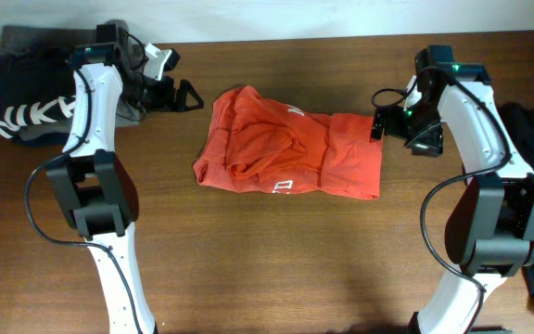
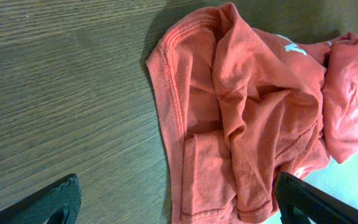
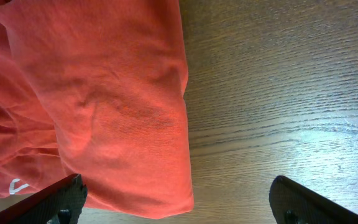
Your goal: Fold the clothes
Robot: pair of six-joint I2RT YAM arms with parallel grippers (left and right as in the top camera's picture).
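Dark brown wooden table (image 1: 276, 269), grain running left to right, fills nearly the whole overhead view. Beyond its far edge lies a pale strip (image 1: 267, 17); wall or floor cannot be determined. Bright glare (image 3: 334, 134) marks the tabletop in the right wrist view.

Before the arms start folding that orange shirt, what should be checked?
1. Left gripper open, holding nothing: ok.
2. Right gripper open, holding nothing: ok.
3. Shirt spread flat: not ok, it lies bunched and creased.
4. Shirt wholly on the table: ok.
5. Black garment apart from the shirt: ok.
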